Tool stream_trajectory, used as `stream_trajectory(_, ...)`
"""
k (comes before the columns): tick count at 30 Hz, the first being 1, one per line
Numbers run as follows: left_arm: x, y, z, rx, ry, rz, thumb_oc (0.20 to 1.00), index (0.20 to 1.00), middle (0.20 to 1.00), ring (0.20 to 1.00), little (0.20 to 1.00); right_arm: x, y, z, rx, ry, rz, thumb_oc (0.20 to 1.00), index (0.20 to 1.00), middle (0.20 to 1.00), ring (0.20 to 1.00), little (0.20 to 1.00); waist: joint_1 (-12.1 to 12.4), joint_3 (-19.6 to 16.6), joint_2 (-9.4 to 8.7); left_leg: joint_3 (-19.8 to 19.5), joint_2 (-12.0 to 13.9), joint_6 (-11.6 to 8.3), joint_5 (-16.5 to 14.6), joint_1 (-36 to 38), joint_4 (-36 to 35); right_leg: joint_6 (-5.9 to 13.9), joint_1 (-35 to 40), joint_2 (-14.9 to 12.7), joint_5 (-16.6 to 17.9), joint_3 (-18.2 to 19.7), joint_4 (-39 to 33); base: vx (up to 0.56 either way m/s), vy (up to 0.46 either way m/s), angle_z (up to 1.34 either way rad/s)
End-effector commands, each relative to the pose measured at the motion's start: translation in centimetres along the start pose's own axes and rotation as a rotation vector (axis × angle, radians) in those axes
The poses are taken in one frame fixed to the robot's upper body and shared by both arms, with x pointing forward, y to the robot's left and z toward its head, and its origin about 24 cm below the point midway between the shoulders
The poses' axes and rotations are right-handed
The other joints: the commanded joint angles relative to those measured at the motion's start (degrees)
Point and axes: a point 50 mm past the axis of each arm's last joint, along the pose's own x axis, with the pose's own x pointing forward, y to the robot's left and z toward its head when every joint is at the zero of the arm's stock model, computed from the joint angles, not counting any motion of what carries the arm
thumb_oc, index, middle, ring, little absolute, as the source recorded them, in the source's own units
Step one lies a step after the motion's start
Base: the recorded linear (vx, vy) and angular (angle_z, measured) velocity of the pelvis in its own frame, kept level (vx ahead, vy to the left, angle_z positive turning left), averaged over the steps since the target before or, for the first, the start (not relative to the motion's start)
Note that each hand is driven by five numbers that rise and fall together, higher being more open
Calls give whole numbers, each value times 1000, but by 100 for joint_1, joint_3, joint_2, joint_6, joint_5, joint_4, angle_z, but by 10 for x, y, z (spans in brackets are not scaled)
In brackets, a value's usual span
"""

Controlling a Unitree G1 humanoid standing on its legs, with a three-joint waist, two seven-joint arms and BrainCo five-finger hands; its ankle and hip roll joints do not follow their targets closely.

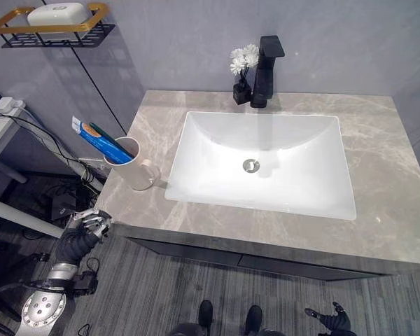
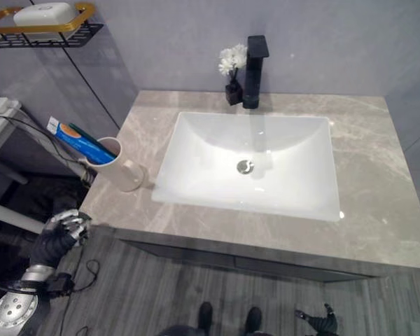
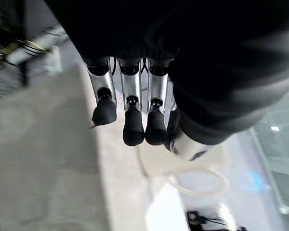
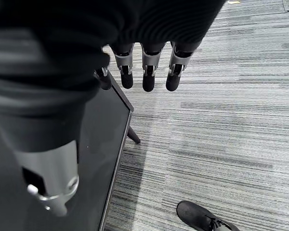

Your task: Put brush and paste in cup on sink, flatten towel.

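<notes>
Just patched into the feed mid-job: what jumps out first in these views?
The white sink basin set in the grey marble counter dominates. On the counter's left edge stands a cream cup already holding the blue toothpaste and a brush, both leaning left. The left robot hand hangs below that corner, fingers relaxed; a black faucet and white flowers sit behind the basin.

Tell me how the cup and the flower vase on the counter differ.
The cup is pale and wide; the vase is black and small. The cup stands at the counter's left edge; the vase stands upright at the back by the faucet. The cup holds a brush and paste; the vase holds white flowers. Both sit on the counter.
</notes>
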Motion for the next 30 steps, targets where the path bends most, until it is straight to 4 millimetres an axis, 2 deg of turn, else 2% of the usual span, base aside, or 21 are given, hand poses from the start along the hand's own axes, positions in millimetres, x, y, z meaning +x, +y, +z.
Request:
stream_trajectory(1, 4, -1, 21, -23, -115, 1, 200, 200, 200, 200, 200, 2, -1, 14, -50, -90, 4, 1000, 1000, 1000, 1000, 1000, -85, 49, -180, -8, 222, -282, 124, -239, -1, 476, 197, -481, -44, -54, 38, 0, 0, 0)
stream_trajectory(5, 6, -1, 15, -6, -89, 1, 200, 200, 200, 200, 200, 2, -2, 15, -58, -89, 0, 1000, 1000, 1000, 1000, 1000, -103, 68, -195, 7, 226, -283, 108, -254, -1, 477, 169, -477, -51, -40, 38, 0, 0, 0)
stream_trajectory(11, 15, -6, 21, 18, -127, -11, 200, 200, 200, 200, 200, 1, 2, 13, -72, -88, 11, 1000, 1000, 1000, 1000, 1000, -157, 92, -229, 33, 240, -293, 101, -282, -1, 467, 134, -457, -62, -8, 38, 11, -3, -1)
stream_trajectory(18, 22, -13, 22, -34, -128, -35, 200, 200, 200, 200, 200, -1, 7, 13, -130, -102, 37, 1000, 1000, 1000, 1000, 1000, -226, 113, -237, 71, 255, -301, 106, -319, -1, 461, 68, -448, -61, 40, 38, 15, -4, -6)
stream_trajectory(30, 17, 0, 15, -70, -63, 8, 200, 200, 200, 200, 200, 1, 7, 21, -179, -138, 57, 1000, 1000, 1000, 1000, 1000, -257, 151, -216, 125, 265, -316, 135, -386, -1, 442, -27, -437, -51, 107, 38, 4, -1, -1)
